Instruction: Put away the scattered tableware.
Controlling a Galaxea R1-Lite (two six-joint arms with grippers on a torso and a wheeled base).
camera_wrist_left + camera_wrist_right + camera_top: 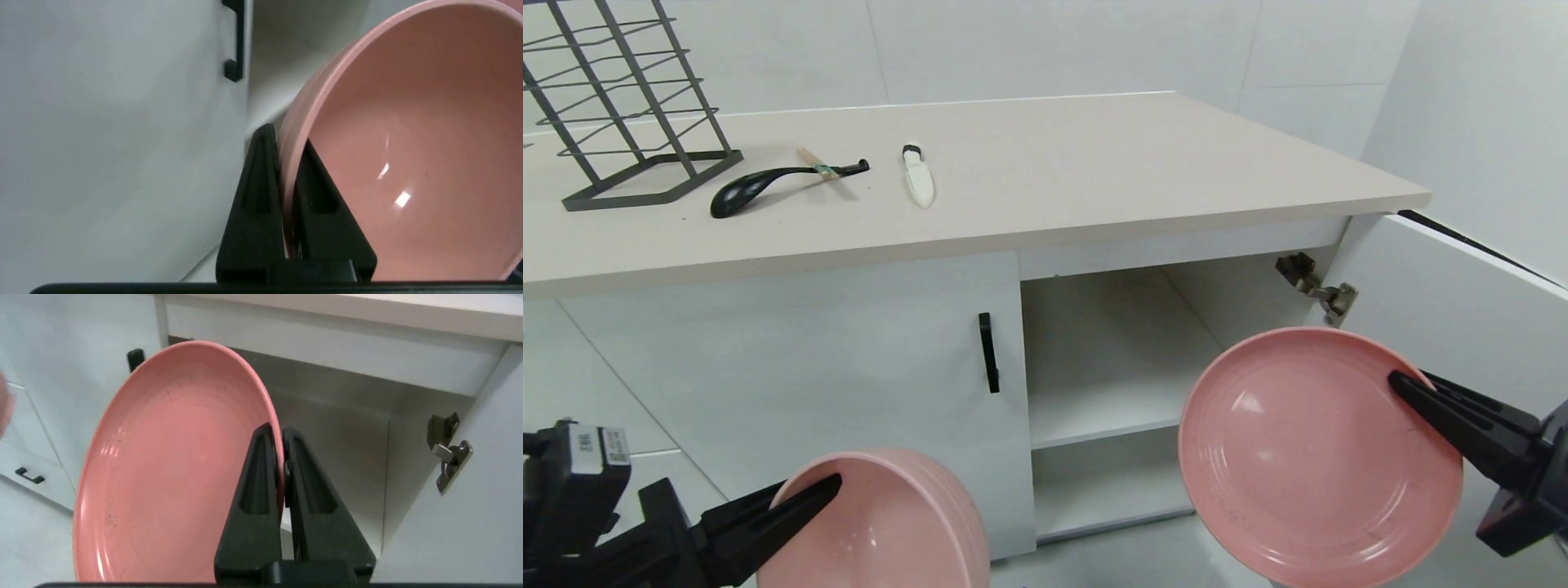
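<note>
- Left gripper (282,159) is pinched tight on the rim of a pink bowl (894,523). It holds the bowl low down, in front of the shut cupboard door (792,376).
- Right gripper (283,441) is pinched tight on the edge of a pink plate (1307,457). The plate stands up on its side, with its inside turned to the camera.
- Behind the plate is the open cupboard with a white shelf (1107,412). Its open door (1445,310) swings out on the right on a metal hinge (1319,287).
- The shut cupboard door has a black handle (988,353).
- Up on the counter (1135,155) lies a black spoon (747,189). A thin wooden stick (810,158) touches its handle, and a small white tool (920,181) with a black end lies near.
- A dark wire rack (629,106) stands on the left end of the counter, near the spoon.
</note>
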